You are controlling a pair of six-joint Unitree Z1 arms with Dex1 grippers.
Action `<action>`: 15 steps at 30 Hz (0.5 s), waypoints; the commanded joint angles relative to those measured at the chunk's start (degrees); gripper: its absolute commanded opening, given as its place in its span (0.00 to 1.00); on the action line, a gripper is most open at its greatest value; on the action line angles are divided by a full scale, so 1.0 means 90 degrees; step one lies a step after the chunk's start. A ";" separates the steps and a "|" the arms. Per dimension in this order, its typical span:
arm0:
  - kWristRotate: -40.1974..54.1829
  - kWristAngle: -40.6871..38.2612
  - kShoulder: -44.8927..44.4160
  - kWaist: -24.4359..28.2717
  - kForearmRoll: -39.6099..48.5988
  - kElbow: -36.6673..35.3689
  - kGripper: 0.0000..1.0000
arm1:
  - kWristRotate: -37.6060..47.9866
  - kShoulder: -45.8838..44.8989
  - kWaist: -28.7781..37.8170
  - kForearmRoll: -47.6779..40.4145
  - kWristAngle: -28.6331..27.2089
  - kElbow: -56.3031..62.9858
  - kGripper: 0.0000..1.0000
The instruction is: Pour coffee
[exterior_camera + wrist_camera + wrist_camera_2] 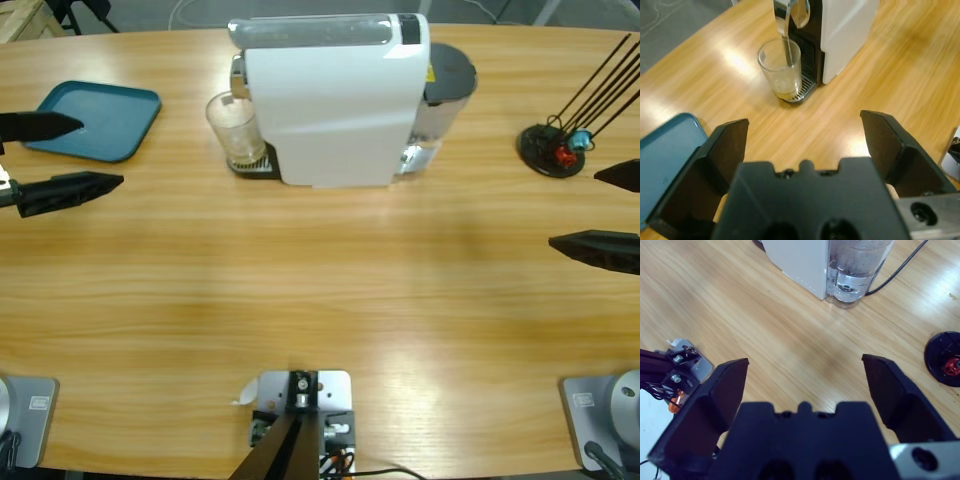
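My left pincer point(72, 155) hangs at the left edge of the table, its jaws spread wide and holding nothing. My right pincer point(605, 213) waits at the right edge, just as wide open and just as empty.

The coffee point(785, 92) is a thin pale layer in the bottom of a clear glass point(234, 130). The glass stands upright on the drip grate at the left end of the white coffee machine point(335, 100), close to the table's far edge and under the spout point(788, 20).

Seen along my left jaws, the glass lies straight ahead and a little left of centre, well apart from me, with bare wood between us. Its long axis is vertical, so I judge a level approach from the side, with the jaws passing either side of the wall, suits it best. My left arm is plainly the nearer one. From the right, the machine's body and its water tank point(856, 270) stand between my other pincer and the glass.

A blue tray point(110, 115) lies at the far left corner, just beside my left jaws. A black stand point(552, 150) sits near the far right edge.
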 commanded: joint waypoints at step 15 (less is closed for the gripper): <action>0.2945 -0.3519 0.3969 0.1504 -0.1183 -0.1059 0.97 | -0.0250 0.0853 -0.0077 0.0205 -0.0107 -0.0141 1.00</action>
